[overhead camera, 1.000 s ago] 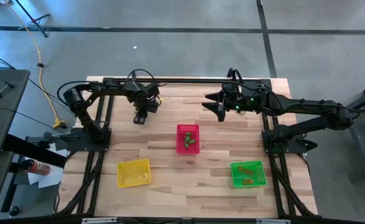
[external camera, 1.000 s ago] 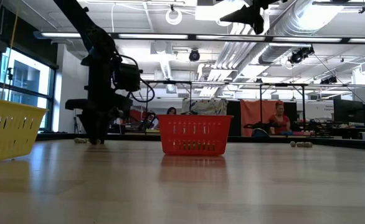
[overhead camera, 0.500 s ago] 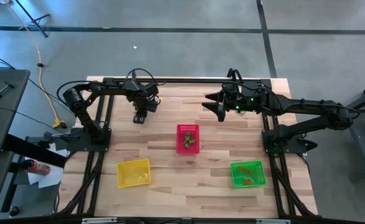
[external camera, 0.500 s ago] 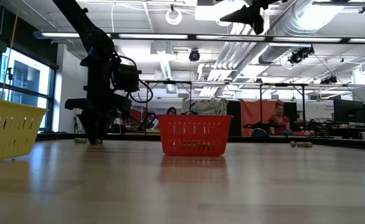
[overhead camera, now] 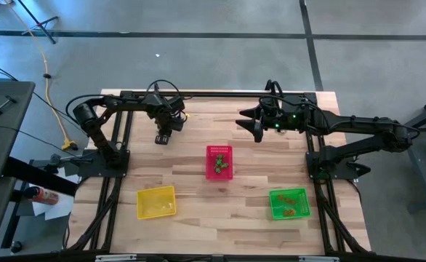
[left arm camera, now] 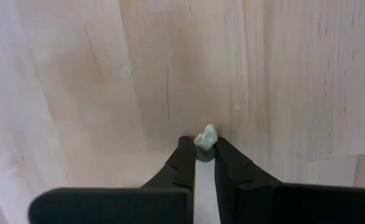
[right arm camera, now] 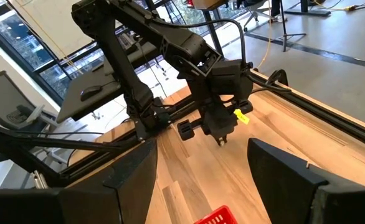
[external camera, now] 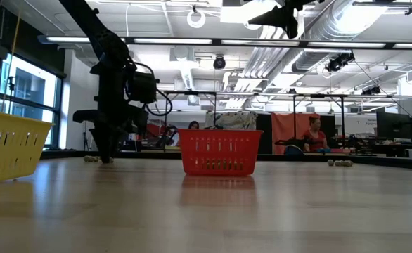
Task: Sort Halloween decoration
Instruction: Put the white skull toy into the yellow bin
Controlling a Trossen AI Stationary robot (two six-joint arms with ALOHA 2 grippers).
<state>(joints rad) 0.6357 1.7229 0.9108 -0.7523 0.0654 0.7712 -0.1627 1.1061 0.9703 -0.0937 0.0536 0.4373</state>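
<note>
My left gripper [overhead camera: 163, 138] stands at the table's far left, pointing straight down at the wood, and is shut on a tiny pale yellowish trinket [left arm camera: 205, 135]. In the low view its fingertips [external camera: 106, 158] reach the table top, with another small trinket [external camera: 90, 159] lying just beside them. My right gripper [overhead camera: 248, 124] hangs open, high above the table's far middle, with nothing between its fingers. The red basket [overhead camera: 219, 161] holds green trinkets, and the green basket [overhead camera: 289, 204] holds orange ones. My left gripper pinches the pale trinket's lower part [left arm camera: 203, 147] between its two fingertips, coming from above and pointing down. The trinket's top [left arm camera: 208, 131] sticks out past the fingertips. Whether it still rests on the wood I cannot tell.
The yellow basket [overhead camera: 156, 201] stands near the front left. Two more small trinkets [external camera: 339, 163] lie on the table at the far right in the low view. Bare wood lies between the baskets. People sit in the room behind the table.
My left gripper has stayed in place at the table top, and in the low view its fingers have drawn together there. My right arm and the baskets have kept still.
</note>
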